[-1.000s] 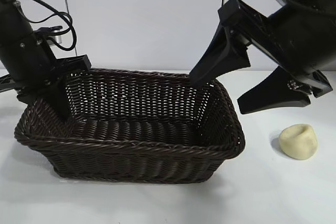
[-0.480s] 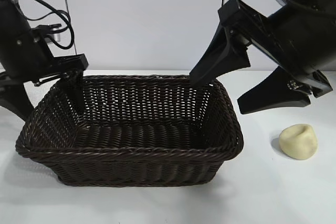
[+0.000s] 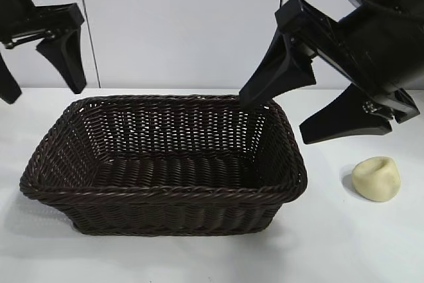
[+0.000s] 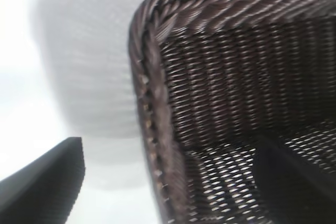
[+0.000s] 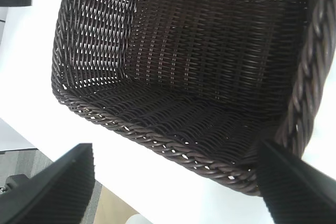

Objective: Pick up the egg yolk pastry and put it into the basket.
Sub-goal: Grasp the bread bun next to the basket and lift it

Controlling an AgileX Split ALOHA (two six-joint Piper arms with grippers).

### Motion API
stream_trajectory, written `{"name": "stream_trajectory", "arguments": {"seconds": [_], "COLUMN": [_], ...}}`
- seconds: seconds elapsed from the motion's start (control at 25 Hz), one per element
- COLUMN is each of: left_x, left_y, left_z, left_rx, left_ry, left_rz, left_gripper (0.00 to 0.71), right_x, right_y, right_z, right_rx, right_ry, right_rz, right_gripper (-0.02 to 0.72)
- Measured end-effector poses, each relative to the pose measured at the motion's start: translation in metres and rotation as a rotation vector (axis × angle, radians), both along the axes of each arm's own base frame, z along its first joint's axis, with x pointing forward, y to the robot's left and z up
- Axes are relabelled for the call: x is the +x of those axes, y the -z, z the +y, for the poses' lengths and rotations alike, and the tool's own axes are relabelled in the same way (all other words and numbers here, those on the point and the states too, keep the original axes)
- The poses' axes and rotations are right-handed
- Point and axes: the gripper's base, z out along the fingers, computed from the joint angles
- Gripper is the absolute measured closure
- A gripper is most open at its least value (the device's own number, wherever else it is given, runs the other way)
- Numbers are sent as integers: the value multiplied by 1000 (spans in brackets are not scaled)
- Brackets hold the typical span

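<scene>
The egg yolk pastry (image 3: pixel 375 178), a pale cream lump, lies on the white table to the right of the basket (image 3: pixel 165 193). The dark brown wicker basket stands in the middle with nothing inside. My right gripper (image 3: pixel 273 118) hangs open and empty above the basket's right end, up and to the left of the pastry. In the right wrist view the right gripper (image 5: pixel 176 187) spans the basket's rim (image 5: pixel 157 142); the pastry is out of that view. My left gripper (image 3: pixel 44 94) is open and empty, raised above the basket's left end. The left wrist view shows the left gripper (image 4: pixel 168 192) over the basket's corner (image 4: pixel 152 77).
The white table (image 3: pixel 344 243) has bare surface around the pastry and in front of the basket. A white wall stands behind. The table's edge and floor show in the right wrist view (image 5: pixel 115 208).
My left gripper has risen from the basket's left rim to well above it. The basket has shifted slightly and sits level. The right arm and the pastry have not moved.
</scene>
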Motion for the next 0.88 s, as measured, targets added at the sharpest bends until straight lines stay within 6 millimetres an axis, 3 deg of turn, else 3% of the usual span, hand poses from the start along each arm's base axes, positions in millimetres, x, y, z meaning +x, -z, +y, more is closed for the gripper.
{"name": "stream_trajectory", "arguments": {"seconds": [0.4,0.6,0.88], "left_x": [10,4,-20], "left_y": [2,-2,-26], "left_z": [85,90,90], "left_rx": [103,133,140], "left_ry": [-189,-184,-176], "left_rz": [13,37,65], "left_gripper": [81,81,81], "right_x": [0,0,0], "right_y": [0,0,0], "right_z": [0,0,0], "right_rx": [0,0,0], "right_ry": [0,0,-1], "right_rz": [0,0,1], "right_gripper": [100,100,100]}}
